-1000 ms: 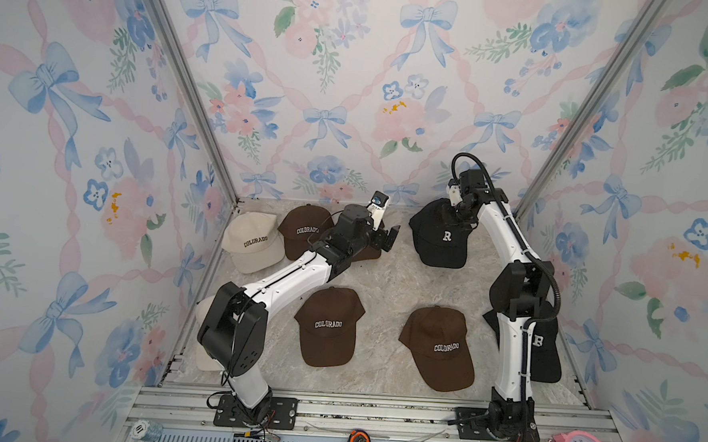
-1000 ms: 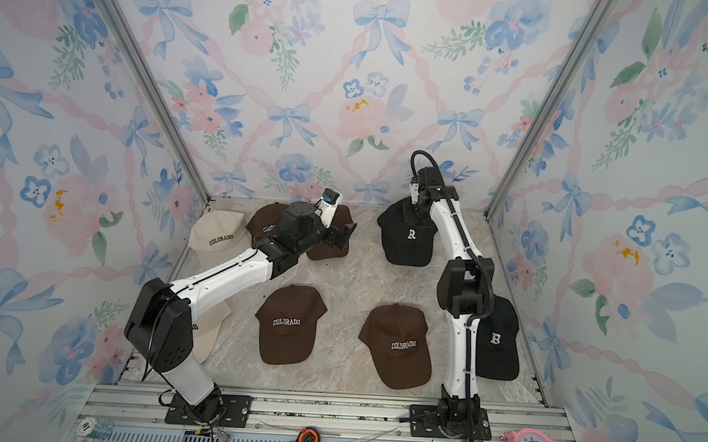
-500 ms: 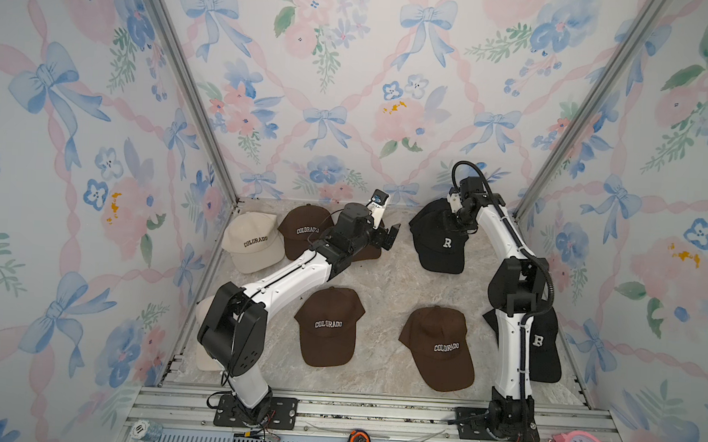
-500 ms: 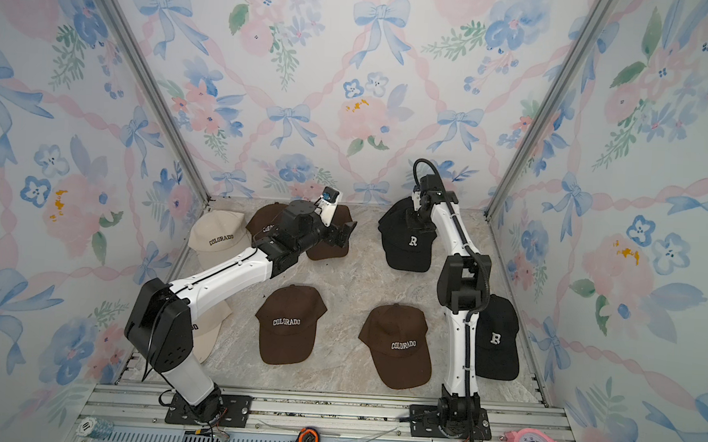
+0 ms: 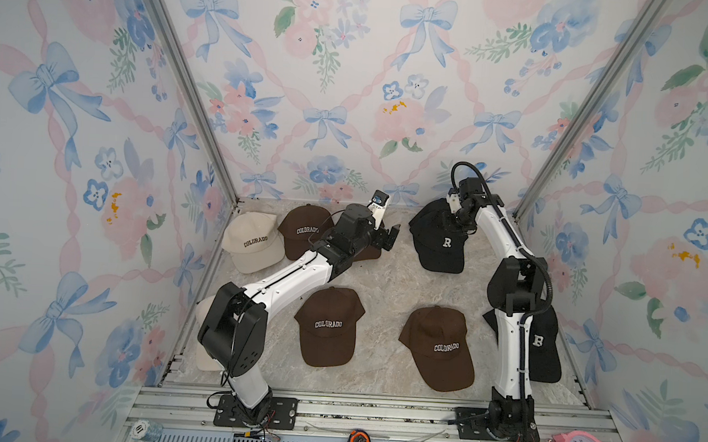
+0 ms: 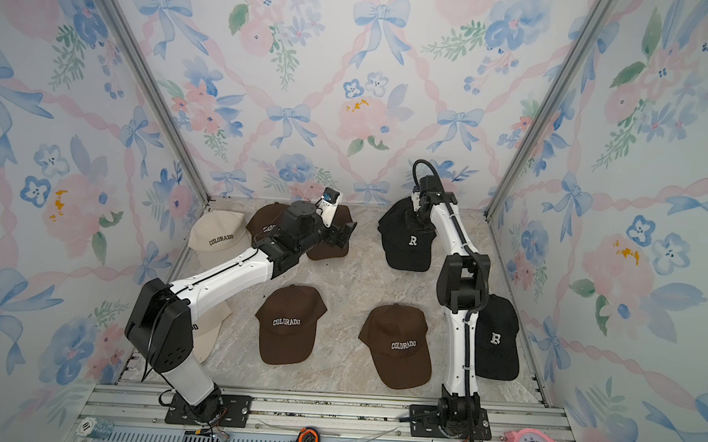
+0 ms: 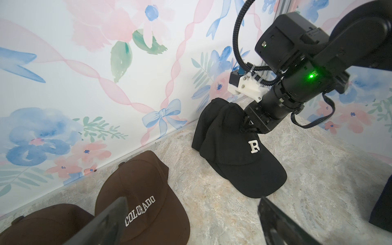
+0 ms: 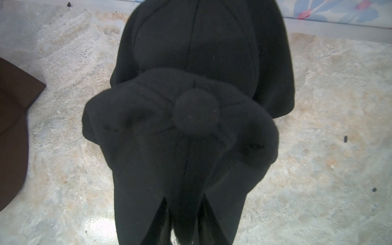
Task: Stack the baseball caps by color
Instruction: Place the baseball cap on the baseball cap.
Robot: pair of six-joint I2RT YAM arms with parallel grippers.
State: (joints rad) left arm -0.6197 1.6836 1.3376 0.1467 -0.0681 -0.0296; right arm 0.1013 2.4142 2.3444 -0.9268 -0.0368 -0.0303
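Black cotton fills my right wrist view: the right gripper (image 8: 184, 220) has its jaws pinching a fold in the crown of the top black cap (image 8: 180, 148), only a narrow gap between them. That soft cap, with its round fabric button, lies on a second black cap (image 7: 204, 125) near the far right corner of the table (image 5: 391, 274), brims overlapping and a stitched white "R" facing up. My left gripper (image 7: 191, 220) hangs with its jaws spread wide and nothing between them, above the brim of a brown cap (image 7: 146, 195) lettered "COLORADO". Beside it is another brown cap (image 7: 42, 222); both sit by the far edge. A cream cap (image 5: 251, 241) with dark lettering rests at the far left corner. Two more brown caps (image 5: 328, 324) (image 5: 437, 345) lie flat toward the near edge, curved brims pointing at me. A third black cap (image 5: 545, 344) is at the right edge behind the right arm, and another cream cap (image 6: 209, 331) is half hidden under the left arm. Marbled stone pattern covers the table.
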